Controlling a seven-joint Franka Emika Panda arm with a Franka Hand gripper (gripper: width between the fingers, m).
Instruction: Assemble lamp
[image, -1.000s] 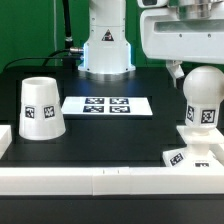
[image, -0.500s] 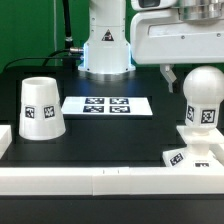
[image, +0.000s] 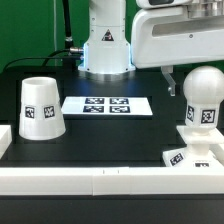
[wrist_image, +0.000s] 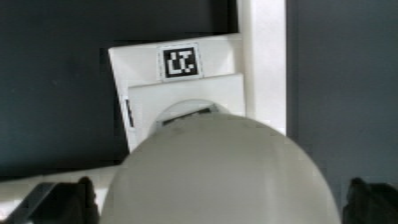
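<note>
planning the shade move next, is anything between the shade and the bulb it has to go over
Nothing upright: only the marker board lies flat between the shade and the bulb, which stands on the base. But the open jaws straddle the bulb, so the arm fills the space above it.

fingers: only two dark, blurred tips, cut off by the wrist view's edge
bulb: blurred up close, cut off by the same edge
base: largely hidden beneath the bulb
</note>
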